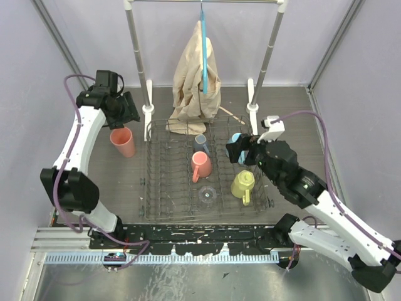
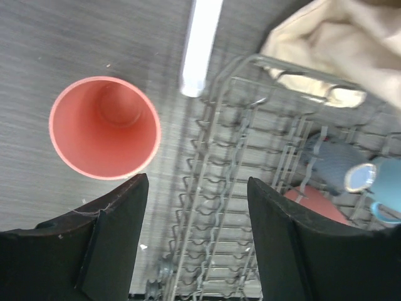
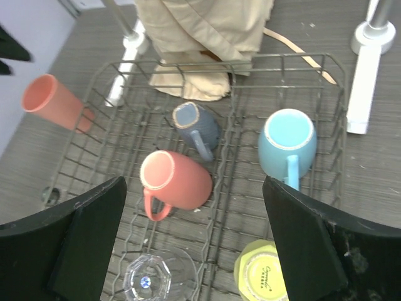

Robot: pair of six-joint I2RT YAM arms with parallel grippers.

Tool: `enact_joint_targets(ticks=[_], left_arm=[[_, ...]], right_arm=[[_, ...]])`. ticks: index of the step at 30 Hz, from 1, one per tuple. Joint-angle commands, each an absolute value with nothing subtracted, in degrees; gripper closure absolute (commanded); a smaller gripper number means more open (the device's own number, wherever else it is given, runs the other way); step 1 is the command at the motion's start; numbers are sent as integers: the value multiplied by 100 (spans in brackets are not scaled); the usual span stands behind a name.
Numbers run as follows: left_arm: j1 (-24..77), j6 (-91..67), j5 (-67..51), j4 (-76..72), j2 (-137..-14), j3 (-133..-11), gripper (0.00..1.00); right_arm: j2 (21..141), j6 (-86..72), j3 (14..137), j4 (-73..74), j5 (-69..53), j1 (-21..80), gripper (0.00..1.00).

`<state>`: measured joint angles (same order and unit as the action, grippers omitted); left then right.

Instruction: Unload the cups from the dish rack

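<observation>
**Status: both grippers open, one cup out of the rack, five in it**

The left gripper [image 1: 127, 110] hangs over the far left of the table [image 1: 125, 182]. Its fingers [image 2: 119, 226] stand apart with nothing between them. The right gripper [image 1: 241, 152] hangs over the right side of the dish rack [image 1: 164, 188], its jaws also spread wide and holding nothing.

A silver clothes rail [image 1: 135, 56] stands at the far side of the table. A beige cloth [image 1: 197, 75] hangs from it, and the cloth's lower end rests on the rack's far edge.

The dark wire dish rack lies in the middle of the table, between the two arms.

Position of the cups:

1. Salmon-pink cup [image 1: 123, 142]: upright on the table, mouth up, just beside the rack's left edge and outside it. In the left wrist view it sits just beyond the left fingertips, not between them.
2. Salmon-pink mug [image 1: 200, 166]: in the middle of the rack.
3. Pale yellow mug [image 1: 243, 184]: bottom up in the near right part of the rack.
4. Light blue mug [image 3: 287, 141]: far right part of the rack, under the right gripper.
5. Grey-blue mug [image 1: 202, 143]: bottom up, just beyond the salmon-pink mug.
6. Clear glass [image 1: 208, 195]: near edge of the rack. I cannot tell which way up it stands.
</observation>
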<state>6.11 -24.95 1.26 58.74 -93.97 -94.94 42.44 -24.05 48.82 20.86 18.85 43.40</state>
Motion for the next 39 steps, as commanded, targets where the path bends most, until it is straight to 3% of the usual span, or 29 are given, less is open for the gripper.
enact_joint_targets(ticks=[1,11,20,39], left_arm=[[849,-2858,-249,5411,-8631,-9173,28],[1993,-3373,-138,4257,-6865,-7394,29],[2293,-3570,67,3733,-5693,-6078,27],[2303,-3546,-348,3069,-5138,-5278,26]], right_arm=[[4852,-2322,5469,2685,2456,4340,4],[5263,-2566,5318,3502,2187,4339,4],[5648,-2826,5280,4140,2100,4334,4],[6065,-3149,4985,4913,1526,4341,8]])
